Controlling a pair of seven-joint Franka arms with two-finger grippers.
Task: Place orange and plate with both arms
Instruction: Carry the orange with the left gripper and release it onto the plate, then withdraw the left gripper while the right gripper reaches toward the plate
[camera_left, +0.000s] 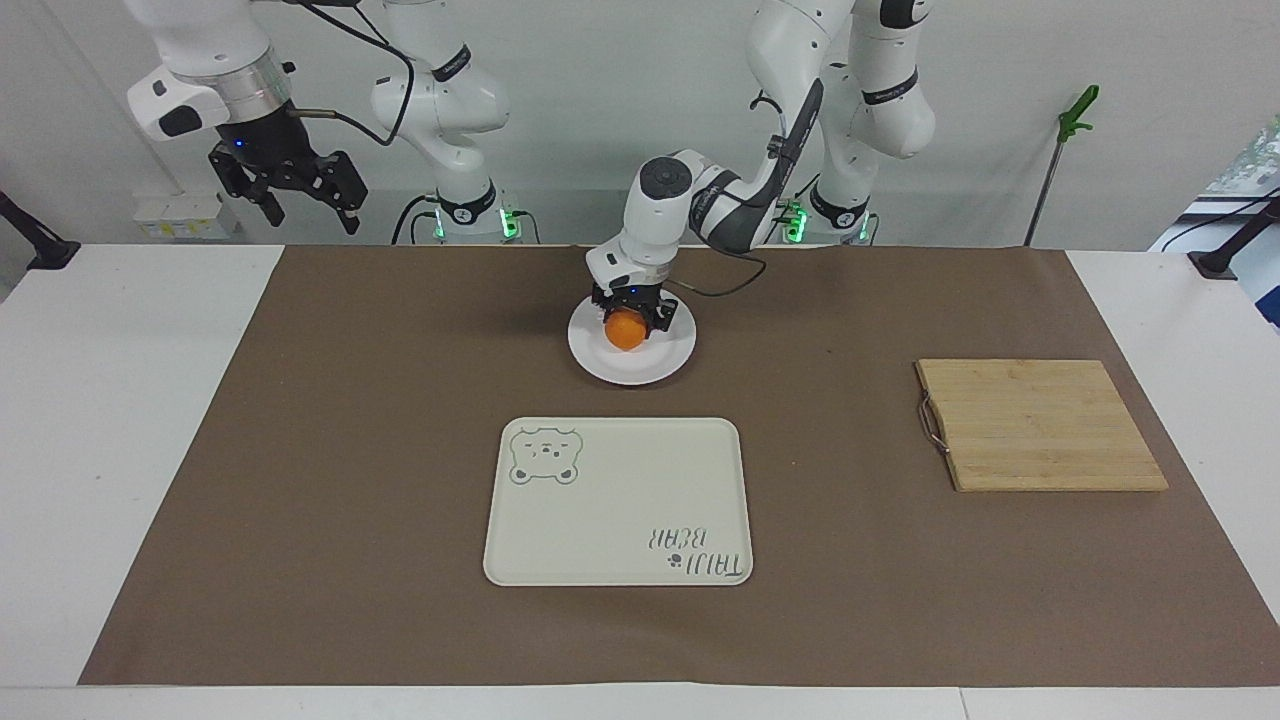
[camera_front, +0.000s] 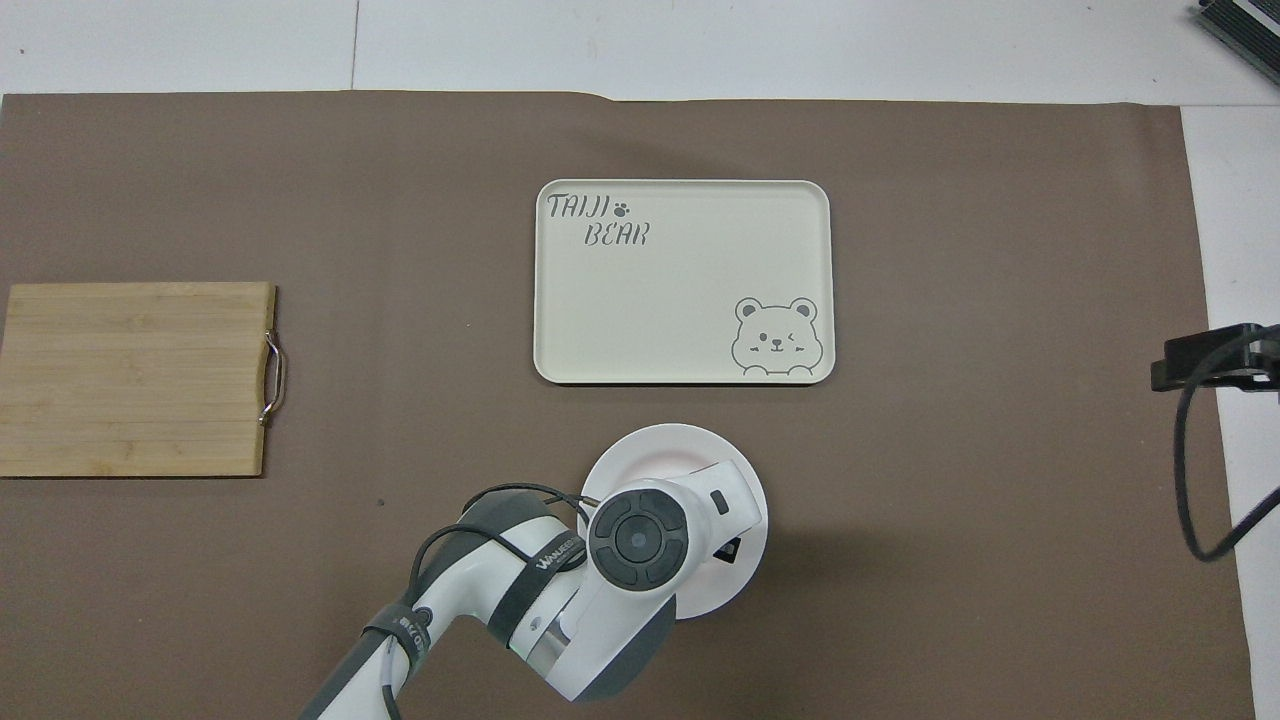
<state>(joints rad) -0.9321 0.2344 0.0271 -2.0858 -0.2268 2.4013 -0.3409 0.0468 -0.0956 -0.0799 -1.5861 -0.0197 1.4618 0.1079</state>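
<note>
Left tool (camera_left: 628, 318) low over plate (camera_left: 668, 362), fingers around orange (camera_left: 625, 331); whether grip is tight or loosening cannot be told. Orange over plate's middle, at or just above its surface. Plate on brown mat (camera_left: 300, 450) on worktop, nearer robots than cream bear tray (camera_left: 600, 520). Right tool (camera_left: 290, 190) waits raised over right arm's end of worktop, fingers spread wide, holding nothing. Wooden board (camera_left: 1040, 425) toward left arm's end.
</note>
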